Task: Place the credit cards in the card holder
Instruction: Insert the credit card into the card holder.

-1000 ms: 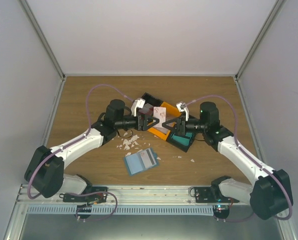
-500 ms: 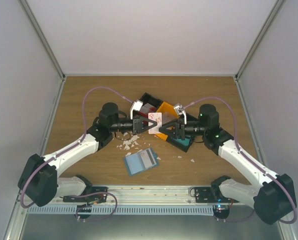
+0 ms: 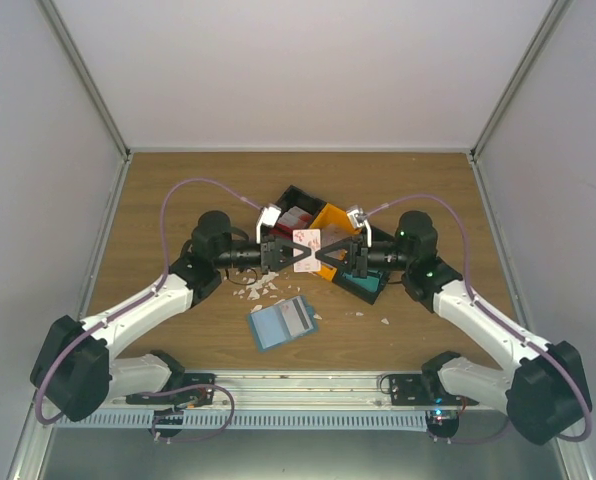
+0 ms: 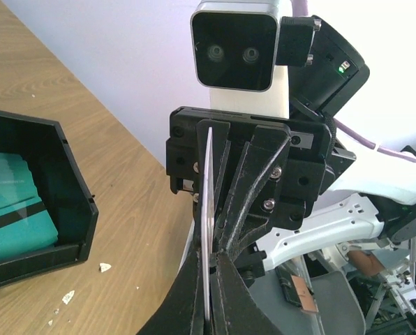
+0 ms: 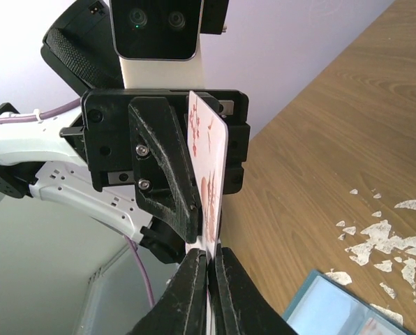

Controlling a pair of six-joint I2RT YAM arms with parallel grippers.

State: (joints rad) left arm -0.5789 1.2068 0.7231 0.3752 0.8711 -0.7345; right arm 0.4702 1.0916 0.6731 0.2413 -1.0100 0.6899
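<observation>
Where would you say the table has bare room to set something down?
Bare wood runs along the back wall beyond the bins, widest in the far corners of the table. A patch with a few specks lies between the card holder and the right arm. The middle is crowded: bins, the raised credit card, scraps.

wooden table (image 3: 178, 185): card holder (image 3: 281, 323), bins (image 3: 329, 215), scraps (image 3: 257, 288)

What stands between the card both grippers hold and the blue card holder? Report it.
Nothing visible does. The credit card is pinched in the air by the left gripper and right gripper; the card holder lies flat nearer the arm bases. Only flat white scraps lie beside that path.
</observation>
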